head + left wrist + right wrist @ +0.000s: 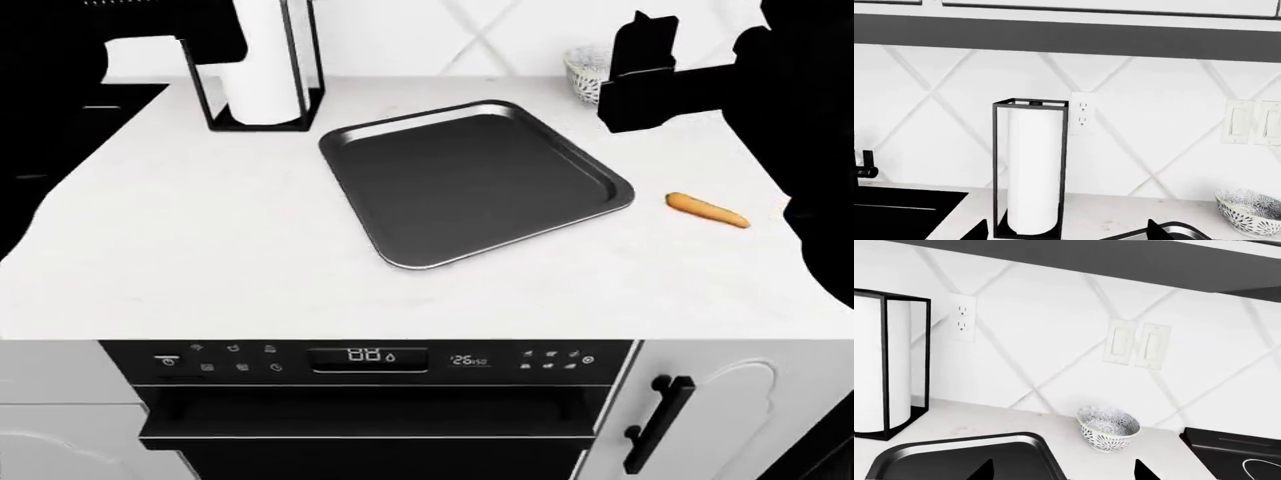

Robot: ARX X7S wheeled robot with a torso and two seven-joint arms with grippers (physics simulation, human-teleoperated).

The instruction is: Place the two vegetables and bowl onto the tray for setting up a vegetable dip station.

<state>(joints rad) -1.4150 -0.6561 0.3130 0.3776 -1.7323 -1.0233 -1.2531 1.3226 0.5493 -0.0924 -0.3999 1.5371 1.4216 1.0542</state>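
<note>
Tray [474,180] sat bare mid-tabletop [200,250], carrot [707,210] well apart off its right edge, bowl [1108,428] further back by the wall. No cucumber visible. Couldn't tell either hand's state, only tips showing. Could easily knock the bowl over reaching in blind.

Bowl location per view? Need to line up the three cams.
Head view: the bowl sits on the counter behind the tray's far right corner, partly hidden by the right arm.
Left wrist view: bowl at the picture's lower right edge, cut off.
Right wrist view: bowl low and centre-right, whole, beside the tray.
Shared landmark: the paper towel holder, visible in all three.
</note>
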